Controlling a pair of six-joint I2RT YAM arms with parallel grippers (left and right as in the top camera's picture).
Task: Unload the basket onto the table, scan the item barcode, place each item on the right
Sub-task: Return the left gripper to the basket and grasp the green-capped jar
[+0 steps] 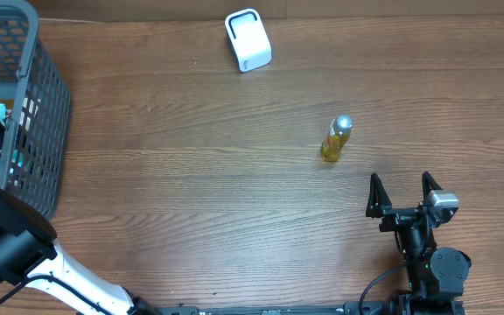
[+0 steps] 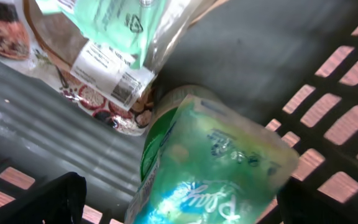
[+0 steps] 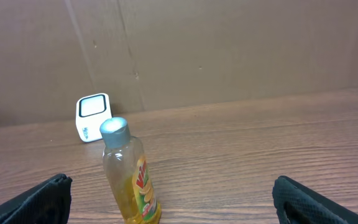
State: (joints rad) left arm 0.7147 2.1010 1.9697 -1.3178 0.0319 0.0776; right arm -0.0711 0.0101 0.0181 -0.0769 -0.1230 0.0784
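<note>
Where the bottle stands: we've got the bottle (image 1: 337, 140) upright on the open desk (image 1: 191, 192), cap on top, long axis vertical, nothing touching it.
Right fingers: the right fingers (image 1: 374, 197) are spread wide and holding nothing, raised well above the near half of the desk.
Key relation: the bottle sits ahead of those fingers and a little to their left. In the right wrist view it (image 3: 129, 180) rises left of centre, between the two tips but apart from them.
Nearer arm: the right one, clearly. The left arm is far across the desk.
Left fingers: the left fingers (image 2: 58, 199) are down inside the basket (image 1: 24, 131), also spread, with a green pouch (image 2: 216, 168) lying between them. We can't say that they touch it.
Scanner: the white scanner (image 1: 248, 39) stands near the far edge, beyond the bottle and further left, well apart from it.
Room: there is bare wood all round the bottle and a clean lane from it to the scanner.
Barcode: we can't see it from here, only red lettering on the label.
Our call: a straight reach forward, shading left, and a side grip low on the body, since a tall, narrow bottle could tip if nudged.
</note>
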